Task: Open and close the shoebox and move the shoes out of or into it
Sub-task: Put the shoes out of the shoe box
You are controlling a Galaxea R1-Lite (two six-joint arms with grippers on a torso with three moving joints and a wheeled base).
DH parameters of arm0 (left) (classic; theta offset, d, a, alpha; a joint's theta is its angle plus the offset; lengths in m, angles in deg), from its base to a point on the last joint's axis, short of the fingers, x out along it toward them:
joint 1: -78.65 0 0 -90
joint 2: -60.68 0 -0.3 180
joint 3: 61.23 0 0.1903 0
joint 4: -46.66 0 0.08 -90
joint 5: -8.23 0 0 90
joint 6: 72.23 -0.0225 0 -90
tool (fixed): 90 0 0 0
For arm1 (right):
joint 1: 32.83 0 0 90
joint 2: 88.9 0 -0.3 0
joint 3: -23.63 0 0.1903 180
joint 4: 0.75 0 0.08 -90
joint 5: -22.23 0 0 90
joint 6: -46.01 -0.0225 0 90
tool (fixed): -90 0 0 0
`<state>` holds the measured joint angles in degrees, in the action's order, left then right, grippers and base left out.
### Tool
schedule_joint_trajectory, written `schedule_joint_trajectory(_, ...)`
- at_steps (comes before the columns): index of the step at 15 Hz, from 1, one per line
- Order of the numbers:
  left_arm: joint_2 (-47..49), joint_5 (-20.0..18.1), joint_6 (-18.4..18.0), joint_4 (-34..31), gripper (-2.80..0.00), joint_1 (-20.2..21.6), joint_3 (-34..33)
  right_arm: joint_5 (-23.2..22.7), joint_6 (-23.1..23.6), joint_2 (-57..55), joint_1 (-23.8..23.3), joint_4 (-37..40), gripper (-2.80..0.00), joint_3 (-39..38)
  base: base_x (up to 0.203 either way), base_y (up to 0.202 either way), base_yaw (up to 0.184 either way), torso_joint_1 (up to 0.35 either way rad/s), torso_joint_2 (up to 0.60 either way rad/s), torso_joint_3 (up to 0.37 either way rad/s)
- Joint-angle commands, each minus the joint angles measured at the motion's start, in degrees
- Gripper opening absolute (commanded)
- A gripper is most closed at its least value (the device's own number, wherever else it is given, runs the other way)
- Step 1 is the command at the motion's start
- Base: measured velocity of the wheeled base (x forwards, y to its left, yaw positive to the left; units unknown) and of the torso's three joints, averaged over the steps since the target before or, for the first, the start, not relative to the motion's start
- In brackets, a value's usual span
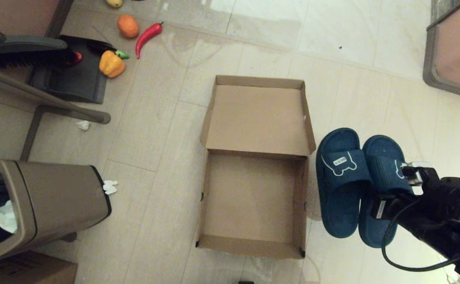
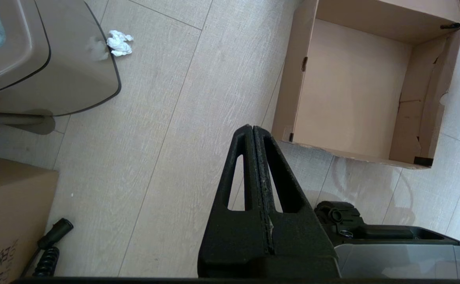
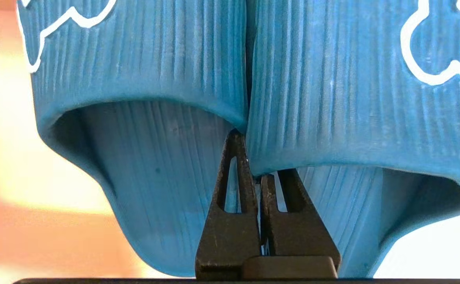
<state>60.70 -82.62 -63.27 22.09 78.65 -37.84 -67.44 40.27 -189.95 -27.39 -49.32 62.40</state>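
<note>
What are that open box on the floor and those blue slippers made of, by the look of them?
The box looks like plain brown cardboard: matte, with creased flaps and torn edges. The slippers seem to be soft rubber or foam, dark blue and matte with fine ribbing on the straps; the right gripper pinches them together.
</note>
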Motion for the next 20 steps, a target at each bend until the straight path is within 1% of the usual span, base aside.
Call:
schedule_joint_trajectory(1, 0.0, 0.0, 0.0, 0.0, -2.8, 0.0, -0.9, 0.1, -0.3, 9.7, 5.6, 7.1, -2.8, 2.2, 0.0, 0.0, 0.0, 0.0, 0.0, 0.0)
schedule_joint_trajectory(2, 0.0, 0.0, -0.3, 0.0, -2.8, 0.0, -0.9, 0.3, -0.5, 10.8, 8.6, 11.5, -2.8, 4.3, 0.0, 0.0, 0.0, 0.0, 0.0, 0.0)
schedule_joint_trajectory(3, 0.0, 0.0, -0.3, 0.0, -2.8, 0.0, -0.9, 1.4, -0.7, 10.8, 11.3, 14.1, -2.8, 5.8, 0.0, 0.0, 0.0, 0.0, 0.0, 0.0)
schedule_joint_trajectory(5, 0.0, -0.2, -0.3, 0.0, -2.8, 0.0, -0.9, 4.9, -1.7, 6.9, 16.9, 15.4, -2.8, 8.3, 0.0, 0.0, 0.0, 0.0, 0.0, 0.0)
schedule_joint_trajectory(7, 0.0, 0.0, -0.3, 0.0, -2.8, 0.0, -0.9, 9.6, -4.2, 0.1, 22.6, 15.5, -2.8, 11.9, 0.0, 0.0, 0.0, 0.0, 0.0, 0.0)
schedule_joint_trajectory(9, 0.0, 0.0, -0.3, 0.0, -2.8, 0.0, -0.9, 15.6, -7.5, -6.8, 28.5, 15.6, -2.8, 17.4, 0.0, 0.0, 0.0, 0.0, 0.0, 0.0)
schedule_joint_trajectory(11, 0.0, 0.0, -0.3, 0.0, -2.8, 0.0, -0.9, 21.3, -9.9, -12.9, 32.9, 15.6, -2.8, 22.5, 0.0, 0.0, 0.0, 0.0, 0.0, 0.0)
schedule_joint_trajectory(13, 0.0, 0.1, -0.3, 0.0, -2.8, 0.0, -0.9, 25.8, -11.8, -15.8, 35.6, 15.9, -2.8, 25.5, 0.0, 0.0, 0.0, 0.0, 0.0, 0.0)
schedule_joint_trajectory(14, 0.0, 0.1, -0.3, 0.0, -2.8, 0.0, -0.9, 26.4, -12.2, -16.6, 36.2, 16.0, -2.8, 25.7, 0.0, 0.0, 0.0, 0.0, 0.0, 0.0)
schedule_joint_trajectory(16, 0.0, 0.0, -0.3, -0.2, -2.8, 0.0, -0.8, 26.5, -12.7, -17.9, 37.4, 15.9, -2.8, 26.5, 0.0, 0.0, 0.0, 0.0, 0.0, 0.0)
schedule_joint_trajectory(20, 0.0, 0.0, -0.3, 0.0, -2.8, 0.0, -0.9, 26.6, -15.6, -24.2, 38.0, 15.7, -2.8, 29.3, 0.0, 0.0, 0.0, 0.0, 0.0, 0.0)
